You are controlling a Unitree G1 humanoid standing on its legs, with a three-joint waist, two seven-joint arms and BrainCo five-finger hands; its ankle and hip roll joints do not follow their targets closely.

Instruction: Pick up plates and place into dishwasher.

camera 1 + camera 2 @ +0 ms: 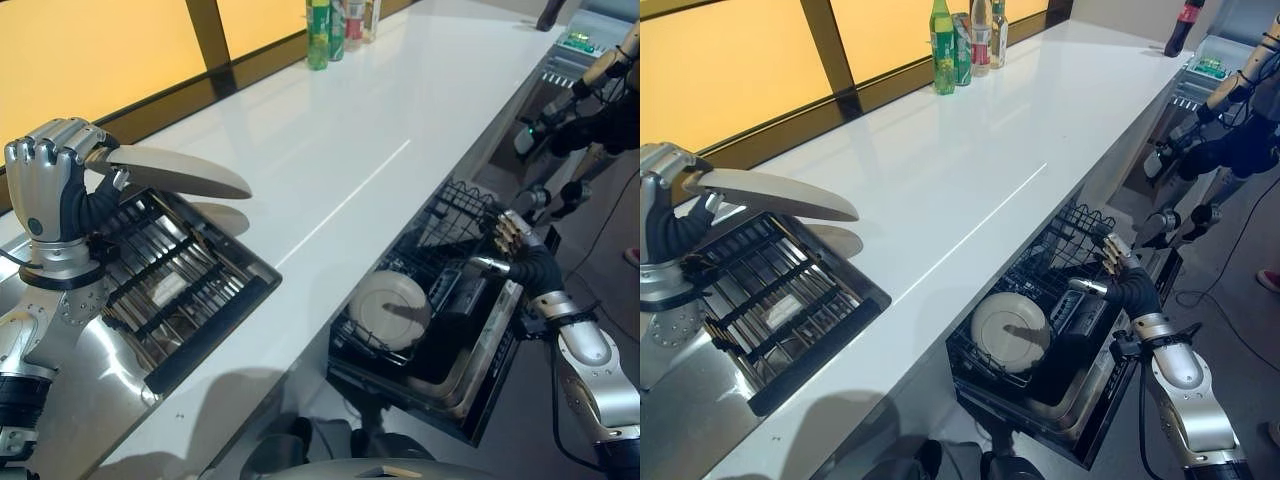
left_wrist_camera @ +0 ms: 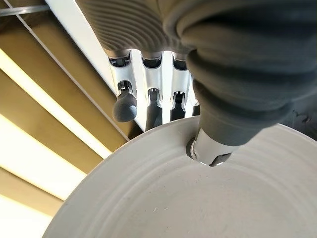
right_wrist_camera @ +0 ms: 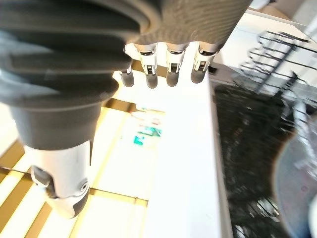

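Plate (image 1: 175, 170) lifted over the drying rack (image 1: 170, 285) at the white table's (image 1: 330, 150) 9 o'clock edge.
Left eye: left robot hand (image 1: 50, 180) pinches its rim; another plate (image 1: 392, 310) sits in the dishwasher basket (image 1: 440, 250) at 5 o'clock. Right wrist: right robot hand (image 3: 163, 69) relaxed, empty.

I note the left hand (image 1: 50, 190) holds a plate (image 1: 175, 172) above the drying rack (image 1: 175, 285) at the counter's (image 1: 330, 160) left end. Bottles (image 1: 335, 25) stand at its far edge. Right of the counter, below it, a second plate (image 1: 392, 310) sits in the dishwasher rack (image 1: 440, 270), with the right hand (image 1: 510, 240) just beside it.
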